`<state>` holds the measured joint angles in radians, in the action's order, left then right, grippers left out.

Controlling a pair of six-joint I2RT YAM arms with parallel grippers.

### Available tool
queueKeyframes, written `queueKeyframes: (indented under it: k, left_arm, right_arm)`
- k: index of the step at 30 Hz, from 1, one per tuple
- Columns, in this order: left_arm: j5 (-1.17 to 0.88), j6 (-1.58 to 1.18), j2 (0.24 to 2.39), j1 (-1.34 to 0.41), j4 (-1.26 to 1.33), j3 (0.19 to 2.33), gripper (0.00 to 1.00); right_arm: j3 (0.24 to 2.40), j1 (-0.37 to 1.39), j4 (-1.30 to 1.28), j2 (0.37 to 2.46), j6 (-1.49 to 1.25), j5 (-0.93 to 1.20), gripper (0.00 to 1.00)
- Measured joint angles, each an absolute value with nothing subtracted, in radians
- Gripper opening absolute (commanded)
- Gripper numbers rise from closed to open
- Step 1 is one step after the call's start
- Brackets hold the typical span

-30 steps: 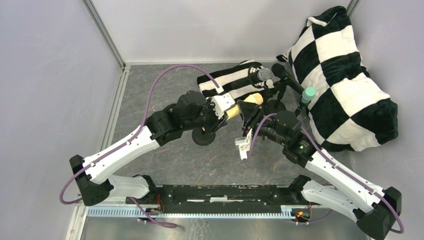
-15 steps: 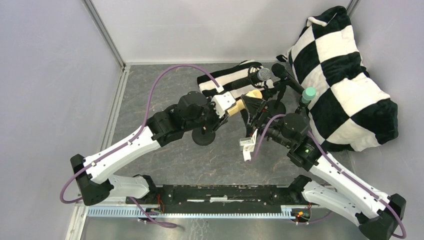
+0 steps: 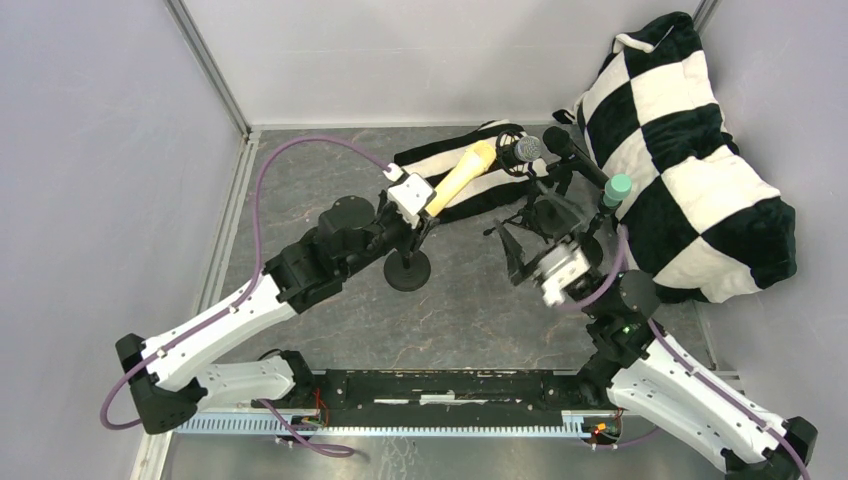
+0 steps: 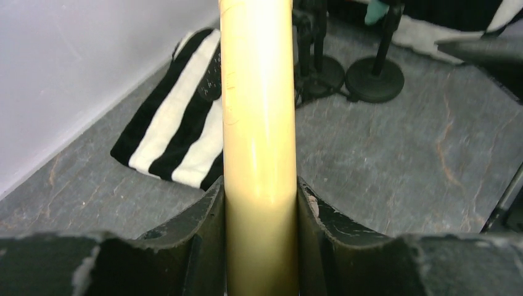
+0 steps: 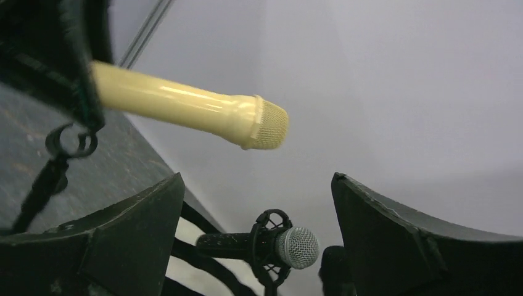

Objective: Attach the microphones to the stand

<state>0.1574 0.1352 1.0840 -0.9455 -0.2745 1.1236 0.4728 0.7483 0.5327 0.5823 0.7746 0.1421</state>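
Clamped on the barrel of the cream-yellow microphone point(image 3: 462, 172) point(image 4: 258, 92) point(image 5: 185, 105), my left gripper point(image 3: 420, 205) point(image 4: 260, 203) has both fingers pressed flat against its sides. My right gripper point(image 3: 540, 232) point(image 5: 258, 179) stands wide apart with nothing between its fingers.

From largest to smallest: the black-and-white checkered cushion point(image 3: 690, 150) fills the table's point(image 3: 300, 180) 2 o'clock corner against the walls. A black-and-white striped cloth point(image 3: 425, 162) point(image 4: 179, 123) lies flat at 12 o'clock. The cream-yellow microphone is in the air above that cloth, its mesh head pointing toward 1 o'clock in the top view. It touches nothing but my left fingers.

Just at 6 o'clock from my left gripper stands a small stand with a round base point(image 3: 407, 270). Whether the ring clip at the left of my right wrist view is its own, I cannot tell.

Toward 1 o'clock, between the cloth and the cushion, three microphones sit on their stands close together. The silver-mesh microphone point(image 3: 522, 150) point(image 5: 271, 246) lies level in a ringed mount. The black microphone point(image 3: 575, 155) slants just at its 3 o'clock. The mint green microphone point(image 3: 616, 190) point(image 4: 376, 12) stands nearest the cushion, at about 4 o'clock from the black one. Two of their round stand bases point(image 4: 375, 80) rest side by side on the grey table in my left wrist view.
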Motion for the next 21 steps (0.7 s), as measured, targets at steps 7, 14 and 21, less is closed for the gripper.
queueKeyframes:
  k: [7, 14, 21]
  left_arm:
    - [0.186, 0.075, 0.997, -0.944, -0.133, 1.040, 0.02]
    - [0.189, 0.050, 0.987, -0.944, -0.050, 0.999, 0.02]
    - [0.160, 0.049, 0.987, -0.944, -0.003, 0.987, 0.02]
  right_arm:
    - [0.729, 0.748, 0.429, 0.696, 0.176, -0.154, 0.98]
    - [0.839, 0.746, 0.366, 0.873, -0.307, -0.126, 0.98]
    - [0.794, 0.741, 0.493, 0.973, -0.705, -0.032, 0.93]
